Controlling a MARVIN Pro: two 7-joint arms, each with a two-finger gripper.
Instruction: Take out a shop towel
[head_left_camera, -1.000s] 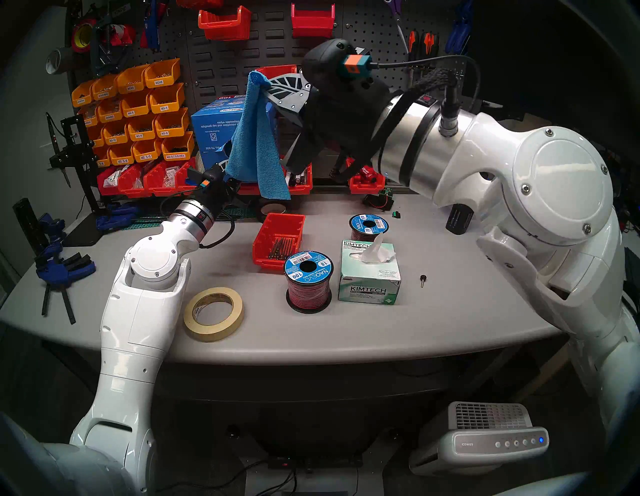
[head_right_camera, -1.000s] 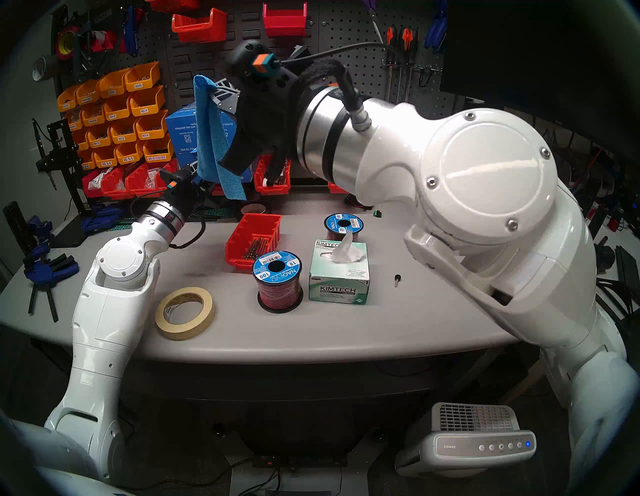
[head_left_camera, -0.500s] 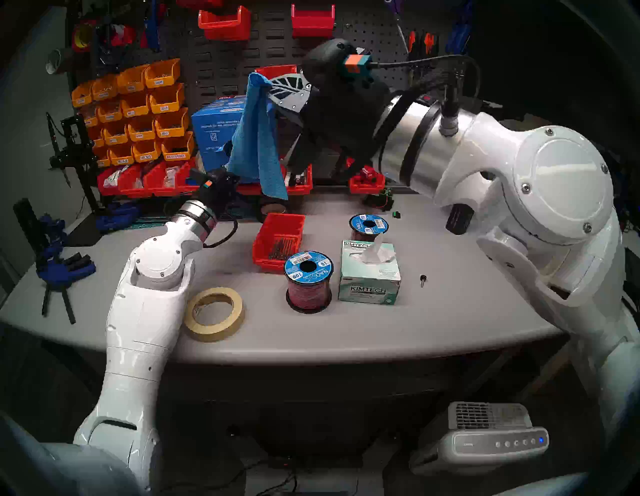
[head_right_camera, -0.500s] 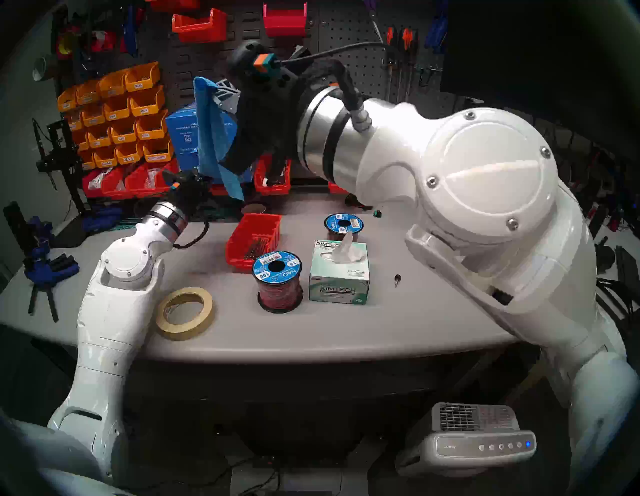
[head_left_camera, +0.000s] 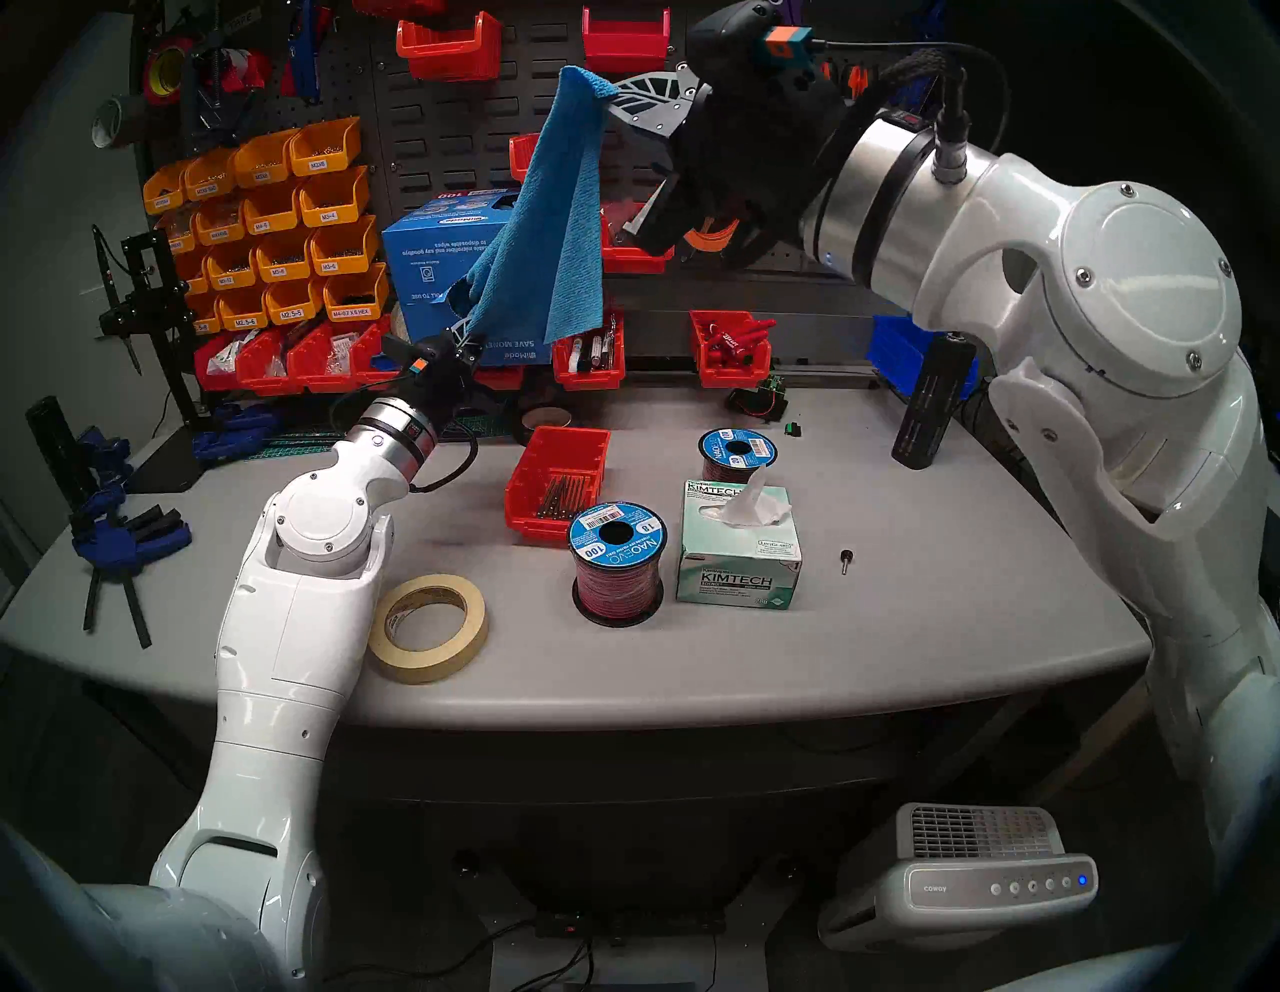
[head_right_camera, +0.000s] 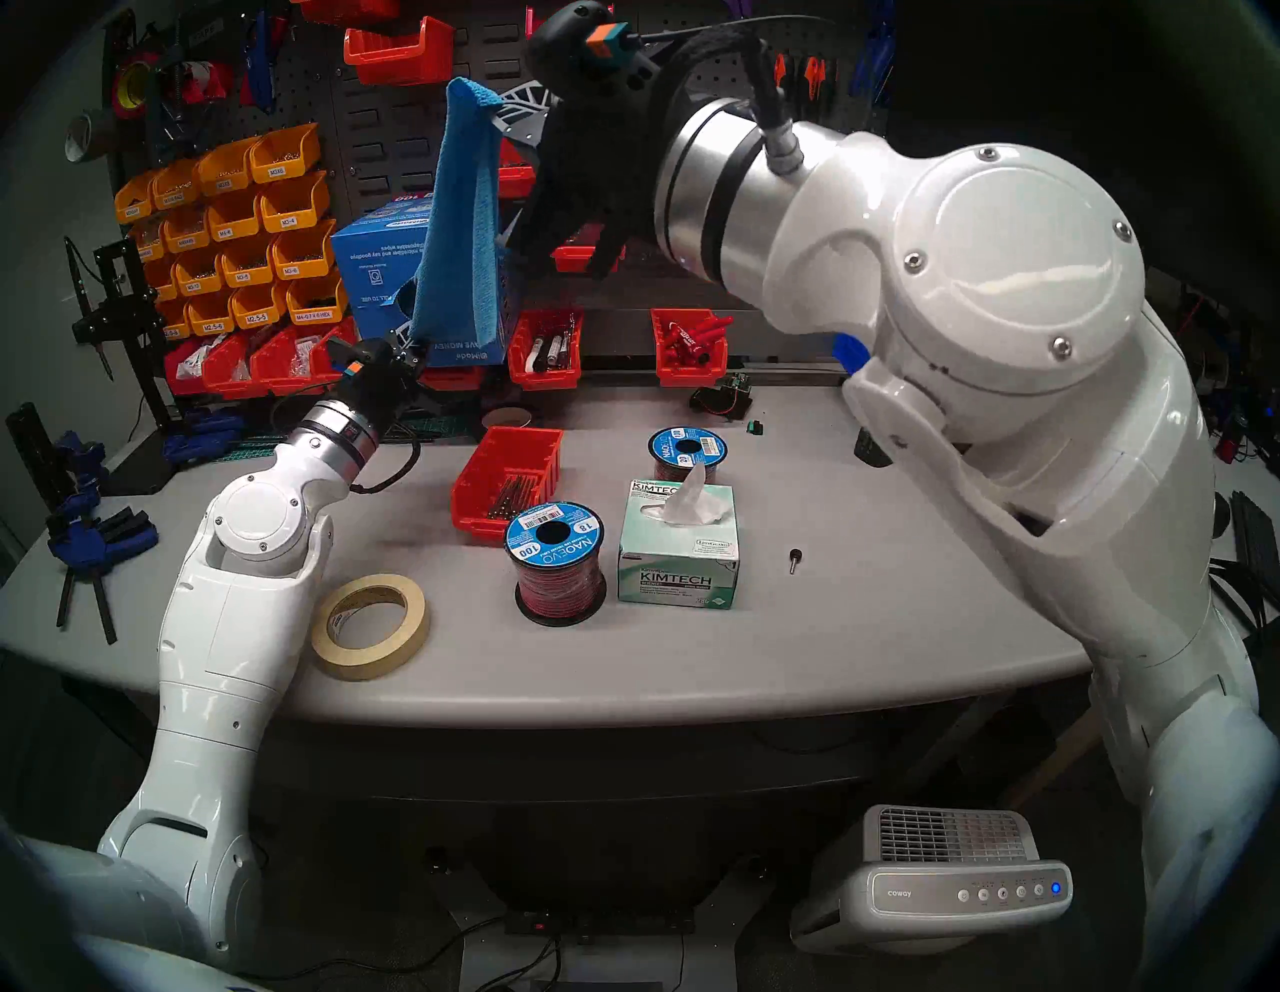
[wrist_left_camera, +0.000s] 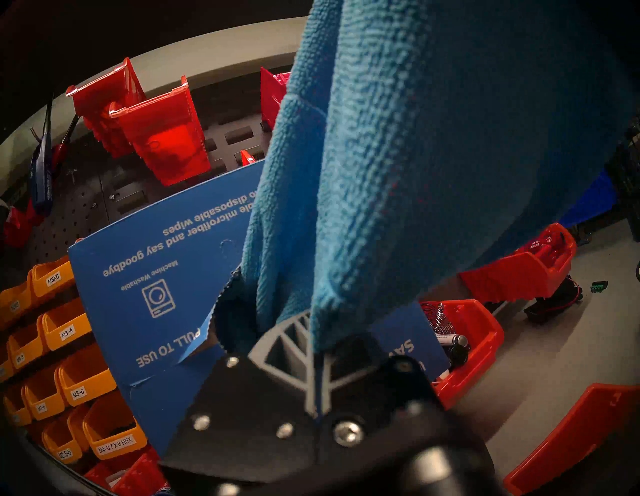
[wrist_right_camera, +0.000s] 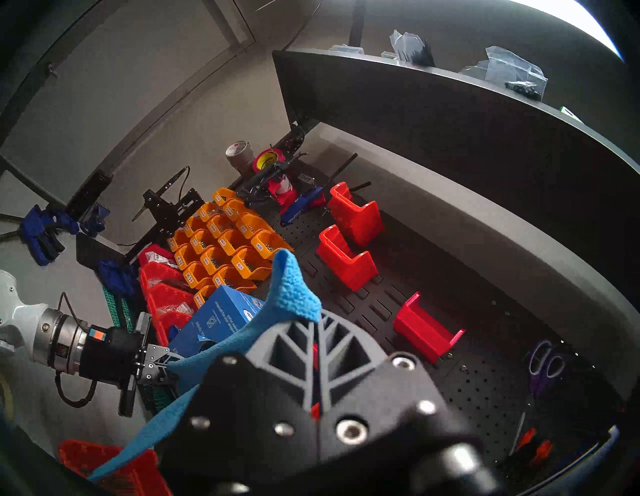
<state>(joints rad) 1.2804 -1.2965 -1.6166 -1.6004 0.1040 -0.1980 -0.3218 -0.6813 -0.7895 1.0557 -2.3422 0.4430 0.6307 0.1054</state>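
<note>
Blue microfibre, limp and folded lengthwise: the shop towel (head_left_camera: 554, 228) hangs stretched on a slant in front of the pegboard, above the back of the table (head_left_camera: 900, 623).

Far left, rows of yellow bins (head_left_camera: 277, 228) carry small tags; "M3-4", "M3-6" and "M4-0.7 X 6 HEX" are legible.

Left gripper (head_left_camera: 465, 337) sits low, just in front of the blue carton (head_left_camera: 429, 270), fingers pinched together on the towel's bottom end. In the left wrist view the cloth runs down between the fingertips, right beside the carton's torn opening, where more blue cloth shows.

The carton stands upside down; its print reads "PULL TO USE", "Machine Washable" and "disposable wipes".

Right gripper (head_left_camera: 613, 97) is up high, clamped on the towel's top corner, a tuft of cloth poking past the fingertips in the right wrist view.

Progress, as judged: one towel looks nearly or fully clear of the carton, held at both ends. Whether its lower end is free of the opening cannot be told. Left to do: part it from the next cloth and carry it clear.

On the table, moving rightward: tape roll (head_left_camera: 427, 627), wire spool (head_left_camera: 616, 561) marked "NAOEVO", "100" and "18", then the green-and-white "KIMTECH" tissue box (head_left_camera: 738, 561).
</note>
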